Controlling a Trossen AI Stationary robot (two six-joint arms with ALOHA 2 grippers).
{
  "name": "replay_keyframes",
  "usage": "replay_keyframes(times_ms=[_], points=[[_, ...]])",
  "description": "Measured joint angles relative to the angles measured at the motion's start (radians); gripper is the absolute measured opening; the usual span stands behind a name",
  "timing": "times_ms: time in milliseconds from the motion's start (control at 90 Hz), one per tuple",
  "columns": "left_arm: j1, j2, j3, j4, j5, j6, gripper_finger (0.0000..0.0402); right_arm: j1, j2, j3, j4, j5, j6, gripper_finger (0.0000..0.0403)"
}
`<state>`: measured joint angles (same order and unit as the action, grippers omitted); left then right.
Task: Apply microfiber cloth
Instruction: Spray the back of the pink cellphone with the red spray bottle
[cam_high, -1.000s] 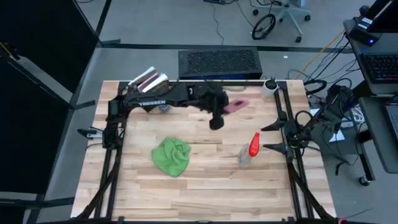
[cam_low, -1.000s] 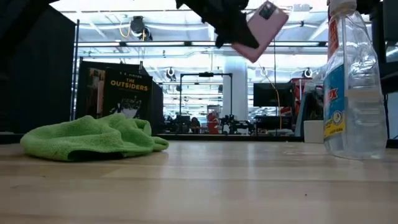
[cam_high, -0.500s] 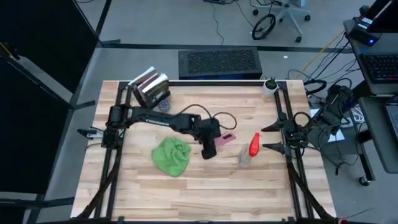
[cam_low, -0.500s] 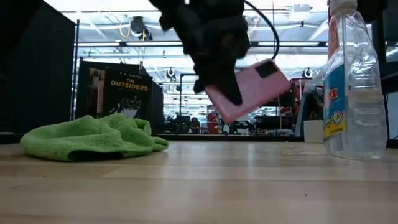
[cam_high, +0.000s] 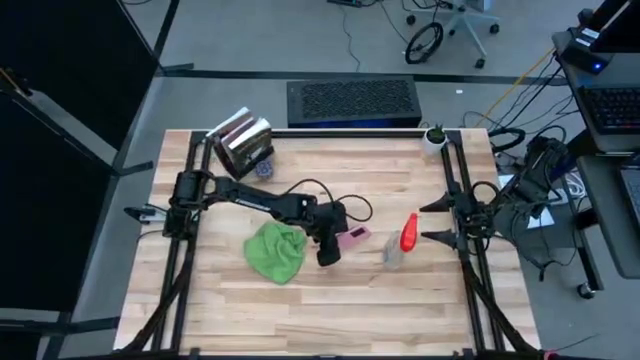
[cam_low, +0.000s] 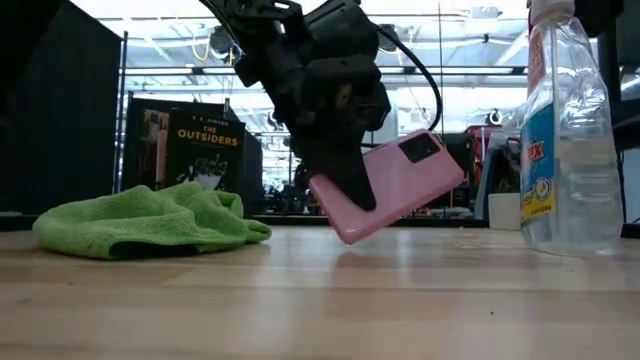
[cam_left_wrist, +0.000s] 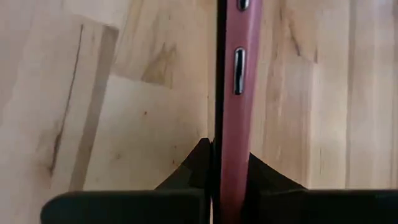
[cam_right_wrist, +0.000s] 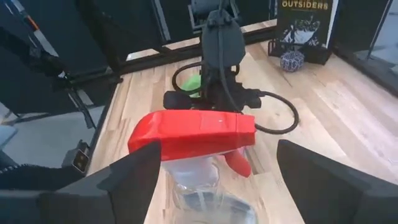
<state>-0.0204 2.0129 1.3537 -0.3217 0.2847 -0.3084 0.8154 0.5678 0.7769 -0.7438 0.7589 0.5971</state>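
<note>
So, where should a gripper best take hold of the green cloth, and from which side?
Grip the raised fold at the top of the microfiber cloth, coming straight down from above. It lies crumpled in a low heap on the table, so its edges are flat on the wood while the bunched middle gives the fingers something to pinch.

Pink phone (cam_low: 395, 185) tilted nr spray bottle (cam_low: 566, 130); books (cam_high: 243, 142) at table (cam_high: 300, 310) corner.

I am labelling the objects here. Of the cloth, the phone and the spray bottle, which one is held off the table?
The pink phone: the left gripper grips it, tilted above the wood. The green cloth and spray bottle rest on the table.
</note>
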Motion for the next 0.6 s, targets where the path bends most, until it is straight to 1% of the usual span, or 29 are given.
replay_keyframes(times_ms=[156,289,411,511,600], points=[[0.0,0.0,0.0,-0.021,0.042,0.006,0.0011,0.0,0.0,0.0,0.001,0.0,0.042,0.0302],[0.0,0.0,0.0,-0.043,0.074,0.007,0.0011,0.0,0.0,0.0,0.0,-0.001,0.046,0.0302],[0.0,-0.001,0.0,-0.069,0.125,0.003,0.0011,0.0,0.0,0.0,0.0,-0.001,0.048,0.0302],[-0.002,0.003,0.0,-0.079,0.129,0.012,0.0013,0.0,0.0,0.0,0.0,-0.001,0.053,0.0302],[-0.002,0.012,0.0,-0.08,0.128,0.026,0.0023,0.0,0.0,0.0,-0.001,-0.001,0.054,0.0302]])
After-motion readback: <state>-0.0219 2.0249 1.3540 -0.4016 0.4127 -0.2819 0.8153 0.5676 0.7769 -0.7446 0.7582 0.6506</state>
